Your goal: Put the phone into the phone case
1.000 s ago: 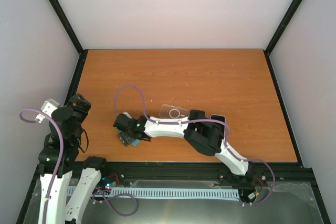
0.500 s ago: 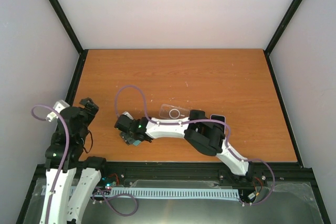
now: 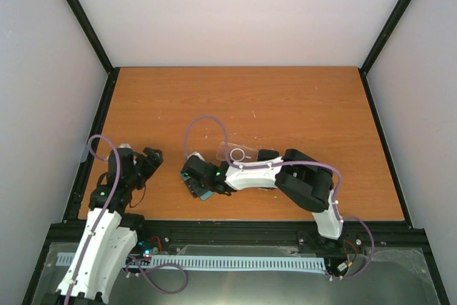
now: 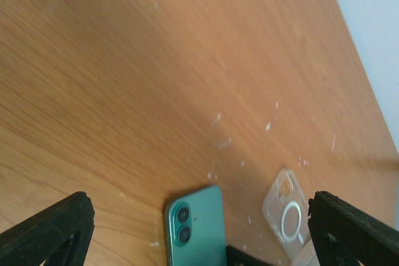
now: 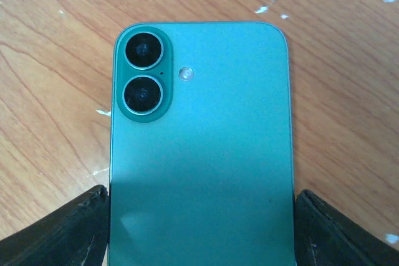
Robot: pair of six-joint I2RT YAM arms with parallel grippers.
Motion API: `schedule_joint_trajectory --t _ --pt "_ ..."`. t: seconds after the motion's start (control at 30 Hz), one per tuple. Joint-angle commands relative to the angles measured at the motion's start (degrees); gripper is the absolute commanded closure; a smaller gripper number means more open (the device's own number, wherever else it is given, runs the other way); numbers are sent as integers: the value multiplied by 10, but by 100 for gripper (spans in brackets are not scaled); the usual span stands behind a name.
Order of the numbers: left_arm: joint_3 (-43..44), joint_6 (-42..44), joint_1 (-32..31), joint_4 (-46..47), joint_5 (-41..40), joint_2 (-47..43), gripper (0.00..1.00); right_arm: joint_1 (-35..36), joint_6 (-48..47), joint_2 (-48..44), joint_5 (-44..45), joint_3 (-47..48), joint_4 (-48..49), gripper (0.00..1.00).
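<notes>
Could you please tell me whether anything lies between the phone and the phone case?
Only the right gripper does. The right gripper flanks the phone, and one of its fingers separates it from the case lying beside it.

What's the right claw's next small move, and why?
Probably lift the phone slightly and ease it toward the clear case: the right claw pinches the phone's long edges, camera side up, and the case lies empty nearby.
</notes>
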Motion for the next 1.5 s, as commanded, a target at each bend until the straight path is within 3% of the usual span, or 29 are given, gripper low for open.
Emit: schedule_joint_trajectory --t 0.0,0.23,0.4,0.57,0.73,1.0,1.37,1.47 --pt "-54 4 -2 137 164 17 8 -25 32 -25 -58 -69 55 39" --pt "-162 -20 -2 289 318 74 17 -62 66 -75 -141 -147 168 41" --pt "-224 -58 -2 406 368 112 26 -76 81 -80 -176 -163 208 41" --pt "-258 -86 -3 502 393 159 29 -76 91 -71 -191 -160 222 42" --pt "-259 -82 -4 550 398 223 35 -77 97 -66 -202 -159 233 42" --pt "-258 -85 -4 588 399 282 60 -76 103 -66 -205 -161 238 42" --pt "-260 -82 -5 609 393 321 80 -76 111 -64 -216 -160 247 42" --pt "-260 -78 -5 611 393 329 93 -76 109 -64 -215 -160 243 40"
